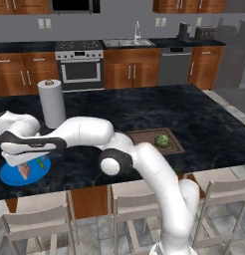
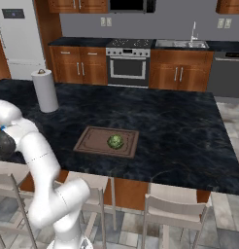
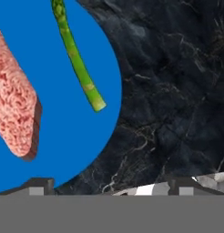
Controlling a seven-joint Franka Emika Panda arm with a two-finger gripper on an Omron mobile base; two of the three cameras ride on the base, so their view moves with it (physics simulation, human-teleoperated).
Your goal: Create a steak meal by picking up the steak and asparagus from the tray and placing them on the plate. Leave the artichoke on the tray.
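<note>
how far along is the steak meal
Done: the steak and asparagus both lie on the blue plate, apart from each other, and the artichoke sits on the tray. In hand: nothing; the gripper is open. Left: nothing visible.

From the left base view, the arm's white hand covers the upper part of the plate [image 1: 15, 177], and the steak [image 1: 25, 171] and asparagus [image 1: 41, 163] there are too small to read well. In the hand view, the steak [image 3: 13, 109] is cut by the left edge, the asparagus [image 3: 77, 61] by the top. The fingertips [image 3: 41, 184] perhaps just show at the bottom.
</note>
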